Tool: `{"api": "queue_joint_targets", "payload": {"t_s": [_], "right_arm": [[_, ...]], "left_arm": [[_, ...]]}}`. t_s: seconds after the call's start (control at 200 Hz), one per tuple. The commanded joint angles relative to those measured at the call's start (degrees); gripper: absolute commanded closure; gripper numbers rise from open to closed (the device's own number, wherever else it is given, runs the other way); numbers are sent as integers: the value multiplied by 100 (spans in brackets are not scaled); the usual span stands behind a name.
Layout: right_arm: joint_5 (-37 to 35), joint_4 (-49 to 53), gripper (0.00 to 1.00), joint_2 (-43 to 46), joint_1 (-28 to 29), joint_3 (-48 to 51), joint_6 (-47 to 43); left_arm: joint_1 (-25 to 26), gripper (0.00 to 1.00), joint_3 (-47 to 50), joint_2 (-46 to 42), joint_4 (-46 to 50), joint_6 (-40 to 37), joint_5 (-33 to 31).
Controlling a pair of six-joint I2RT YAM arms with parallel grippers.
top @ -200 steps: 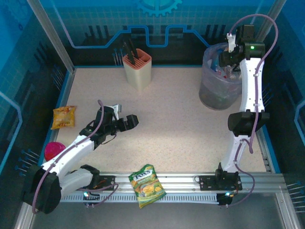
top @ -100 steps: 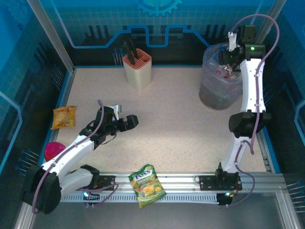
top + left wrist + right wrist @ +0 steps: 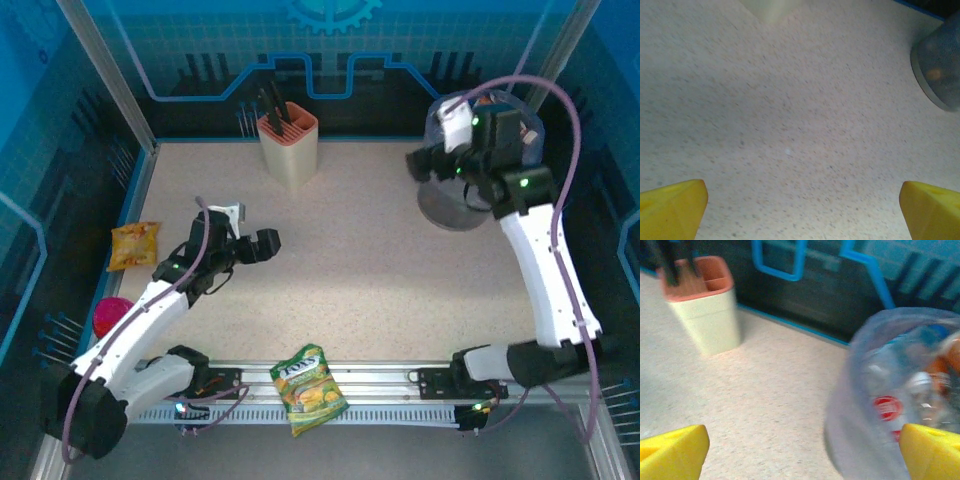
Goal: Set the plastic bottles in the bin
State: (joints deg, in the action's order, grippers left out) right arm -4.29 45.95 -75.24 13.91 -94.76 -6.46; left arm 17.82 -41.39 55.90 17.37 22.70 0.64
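Note:
The bin (image 3: 450, 195) stands at the back right, a grey bucket with a translucent lavender liner. In the right wrist view the bin (image 3: 875, 420) is blurred, and several plastic bottles (image 3: 888, 407) lie inside it, one with a red label. My right gripper (image 3: 428, 165) hangs just left of the bin's rim. Its yellow fingertips (image 3: 673, 454) are wide apart, so the right gripper (image 3: 802, 455) is open and empty. My left gripper (image 3: 258, 243) hovers over the bare table at mid-left. The left gripper (image 3: 800, 210) is open, with only table between its fingertips (image 3: 671, 208). The bin (image 3: 940, 65) shows far off.
A peach utensil holder (image 3: 288, 145) with black tools stands at the back centre, also the utensil holder (image 3: 705, 305). A yellow snack bag (image 3: 134, 245) lies at the left edge, a green one (image 3: 310, 388) on the front rail. A pink object (image 3: 113, 315) sits near left.
My right gripper opened and swung from above the bin to its left side, higher and nearer. My left gripper shifted slightly back and left.

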Motion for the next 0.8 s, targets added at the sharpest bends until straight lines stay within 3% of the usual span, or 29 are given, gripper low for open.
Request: {"api": "queue_joint_targets", "payload": {"t_s": [0.0,0.245,0.47,0.605,0.795], "right_arm": [[-291,-768,0,404,379,941,-229],[-329,-1656,0,1317,575,3301,-169],[-621,-2699,0,1463,536,4947,361],[-805,-4070,0,1251,345,5963,662],[-1163,-5144,0,553,67,6424,689]], "left_arm": [[-175,1,-141,-247,395,-620,-657],[-439,1,409,-338,-215,-959,-1428],[-681,1,1227,-177,-1677,-1358,-1741],[-844,1,1477,244,-2457,-1693,-1860],[-1063,1,1616,1061,-3454,-1947,-1783]]}}
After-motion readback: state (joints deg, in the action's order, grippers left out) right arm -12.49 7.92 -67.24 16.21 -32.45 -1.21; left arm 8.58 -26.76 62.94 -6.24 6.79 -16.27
